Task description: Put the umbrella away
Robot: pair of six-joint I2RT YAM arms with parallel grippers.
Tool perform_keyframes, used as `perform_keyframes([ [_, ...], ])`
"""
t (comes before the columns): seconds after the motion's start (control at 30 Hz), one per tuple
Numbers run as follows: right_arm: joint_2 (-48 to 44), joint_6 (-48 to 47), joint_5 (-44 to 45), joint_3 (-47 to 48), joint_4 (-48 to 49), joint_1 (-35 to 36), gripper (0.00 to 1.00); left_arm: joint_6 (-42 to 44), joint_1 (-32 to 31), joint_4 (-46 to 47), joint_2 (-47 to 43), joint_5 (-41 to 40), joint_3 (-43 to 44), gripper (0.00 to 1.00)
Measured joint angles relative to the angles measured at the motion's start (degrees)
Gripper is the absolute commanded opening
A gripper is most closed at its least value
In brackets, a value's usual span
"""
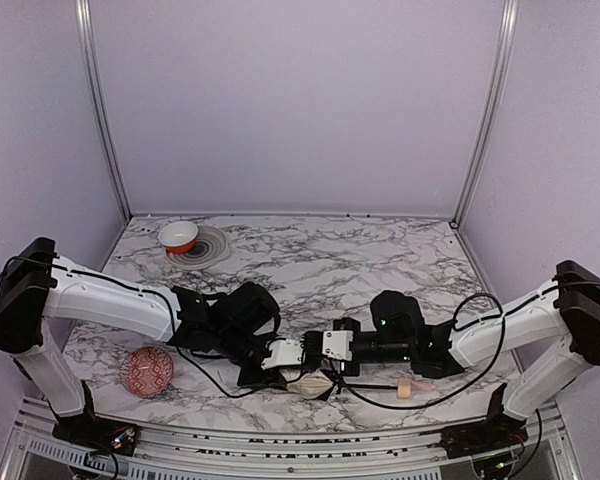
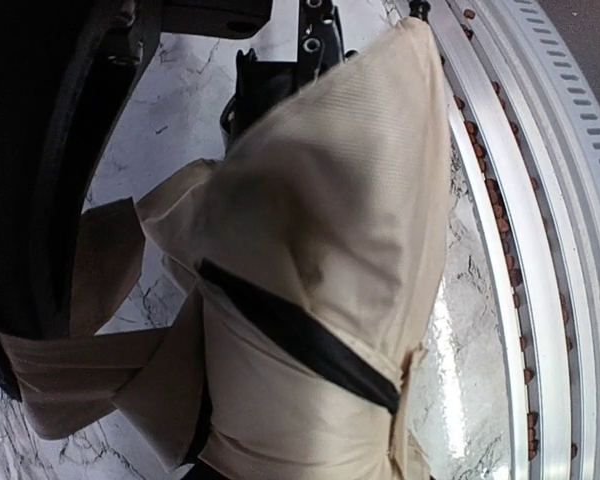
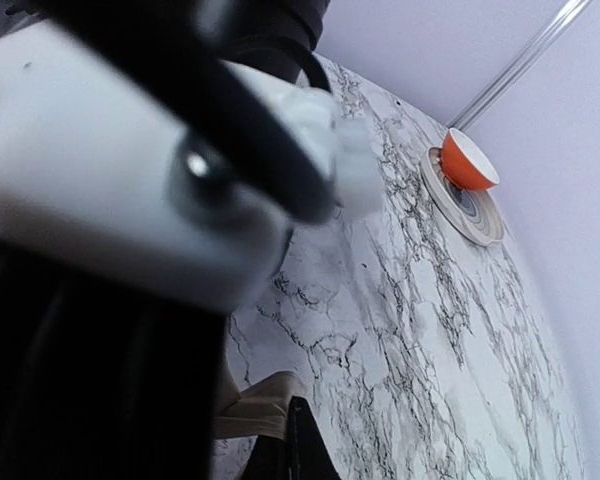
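**Marble bench** [image 1: 380, 260]: carries everything.

**Left gripper** [image 1: 296, 366], right of the red ball [image 1: 147, 371]: jaws clamped on the umbrella [image 2: 320, 240], apparently to keep its gathered cream fabric bundled.

**Right gripper** [image 1: 318, 352], farther right of the ball: jaws together; whether they pinch the black strap [image 2: 290, 335] cannot be told.

**Umbrella**: right of the ball, its handle [image 1: 412, 387] farthest from it.

**Bowl** [image 1: 178, 236]: well beyond the ball.

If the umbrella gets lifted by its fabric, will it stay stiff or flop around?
The umbrella would likely flop: its cream fabric bunches in loose folds. The black strap wraps the bundle, so it may hold together somewhat. The thin shaft ending in the handle looks rigid, so that end would probably swing as one piece.
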Motion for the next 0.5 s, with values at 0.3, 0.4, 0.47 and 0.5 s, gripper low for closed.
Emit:
perform_keyframes([
  [0.3, -2.29, 0.09, -0.15, -3.78, 4.74, 0.28, 0.0, -8.55, 3.91, 13.42, -4.13, 7.21, -9.27, 0.0],
  [0.4, -3.06, -0.59, -0.42, -4.33, 5.14, -0.2, 0.0, -9.42, 3.91, 14.19, -3.98, 7.34, -9.11, 0.0],
  [0.47, -3.06, -1.29, -0.44, -4.33, 4.98, -0.13, 0.0, -9.79, 3.93, 13.99, -3.3, 7.45, -8.48, 0.0],
  [0.5, -3.06, -1.6, -0.33, -4.33, 4.85, -0.07, 0.0, -10.08, 3.96, 13.92, -2.69, 7.58, -7.96, 0.0],
])
